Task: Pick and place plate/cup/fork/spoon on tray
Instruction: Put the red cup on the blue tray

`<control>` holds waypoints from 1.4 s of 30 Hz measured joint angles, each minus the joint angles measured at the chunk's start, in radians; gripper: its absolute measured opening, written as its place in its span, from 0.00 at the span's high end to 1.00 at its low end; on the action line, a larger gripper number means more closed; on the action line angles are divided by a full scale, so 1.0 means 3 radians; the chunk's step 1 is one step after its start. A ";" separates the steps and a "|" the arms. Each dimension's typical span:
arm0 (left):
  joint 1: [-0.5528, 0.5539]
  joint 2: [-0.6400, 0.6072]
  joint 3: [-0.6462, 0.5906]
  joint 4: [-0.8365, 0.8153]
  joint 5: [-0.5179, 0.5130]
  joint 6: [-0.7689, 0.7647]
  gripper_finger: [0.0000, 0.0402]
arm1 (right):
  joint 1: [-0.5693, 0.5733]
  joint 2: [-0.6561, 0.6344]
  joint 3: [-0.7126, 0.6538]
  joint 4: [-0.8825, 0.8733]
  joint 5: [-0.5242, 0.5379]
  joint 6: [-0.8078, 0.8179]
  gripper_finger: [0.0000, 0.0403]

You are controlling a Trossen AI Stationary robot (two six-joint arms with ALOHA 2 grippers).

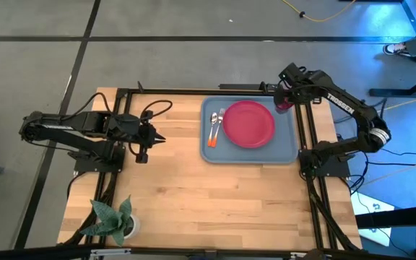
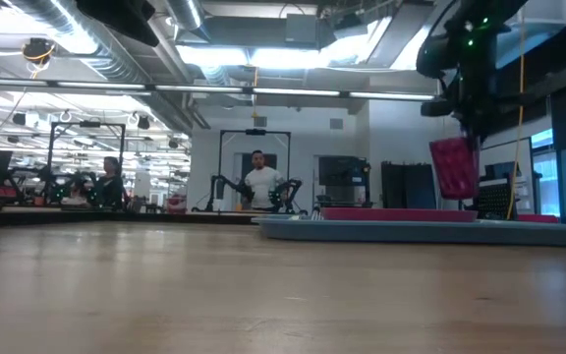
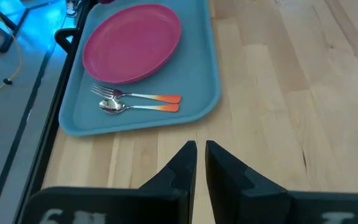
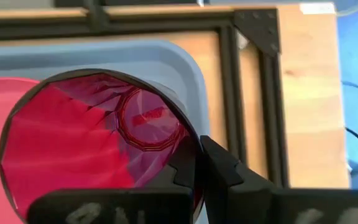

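The blue-grey tray (image 1: 287, 152) lies at the table's far right. The pink-red plate (image 1: 249, 123) lies flat on it. The fork (image 1: 219, 124) and the spoon (image 1: 213, 128) lie side by side on the tray, left of the plate, and also show in the left wrist view (fork (image 3: 138, 96), spoon (image 3: 135, 107)). My right gripper (image 1: 284, 95) is shut on the dark red cup (image 2: 455, 167) above the tray's far right corner. My left gripper (image 1: 162, 137) is shut and empty, over the bare table left of the tray. My right gripper holds the cup by its rim (image 4: 190, 142), one finger inside the cup and one outside on its wall. The fingers come from above, pointing down. The cup hangs below the gripper, slightly tilted, clear of the tray (image 2: 430, 229).
A black metal frame (image 1: 305, 123) runs along the table's far and side edges, close to the tray. A potted plant (image 1: 114, 219) stands at the near left corner. Bare wood lies between the tray and the near edge. People stand in the room beyond.
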 joint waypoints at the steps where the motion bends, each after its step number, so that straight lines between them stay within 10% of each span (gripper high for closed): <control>1: 0.0000 0.0000 0.0000 0.0000 0.0000 0.0001 0.93 | -0.0014 0.0032 0.0000 -0.0053 0.0016 0.0022 0.98; 22: -0.0001 0.0000 0.0001 -0.0081 0.0002 0.0002 0.93 | -0.0114 0.0205 -0.0832 0.1006 -0.0398 0.0166 0.98; 42: -0.0001 -0.0001 0.0001 -0.0078 0.0001 -0.0011 0.93 | -0.0170 0.0048 -0.0768 0.0727 -0.0311 0.0077 0.97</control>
